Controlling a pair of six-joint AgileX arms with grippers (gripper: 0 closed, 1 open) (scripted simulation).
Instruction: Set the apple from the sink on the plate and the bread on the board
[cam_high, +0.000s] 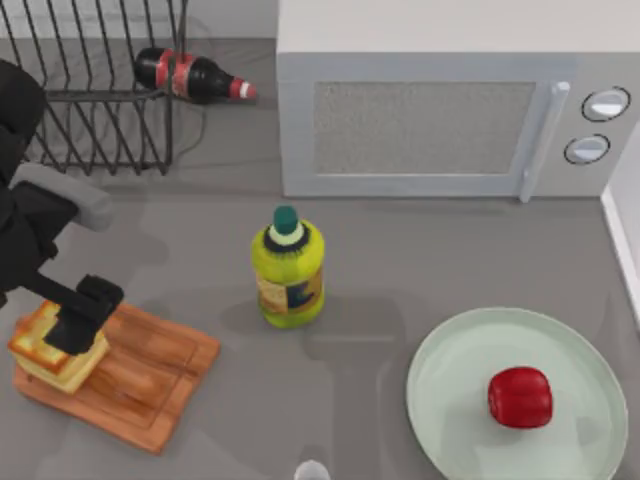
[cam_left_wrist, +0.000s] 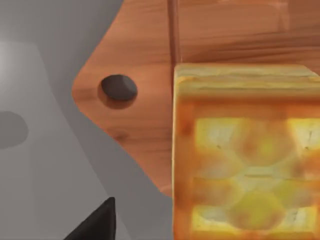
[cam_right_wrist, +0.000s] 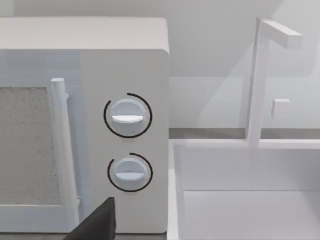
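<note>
1. Top view: left gripper (cam_high: 80, 318) low over the bread (cam_high: 48, 350) at the near-left end of the board (cam_high: 150, 385); whether closed on the slice or just let go, cannot tell. Apple (cam_high: 520, 396) already lying on the plate (cam_high: 515, 395) at near right. Yellow bottle (cam_high: 288, 268) upright in between.
2. Left wrist view: bread (cam_left_wrist: 247, 155) over the board (cam_left_wrist: 145, 65) beside its hanging hole (cam_left_wrist: 118, 88), reaching close to that end's edge. Risk, as a judgement: a skewed lift drags or tips the slice off onto the table.
3. Right wrist view: microwave (cam_right_wrist: 85, 125) and sink (cam_right_wrist: 250, 200) ahead; right arm looks parked, finger state not to be told.
</note>
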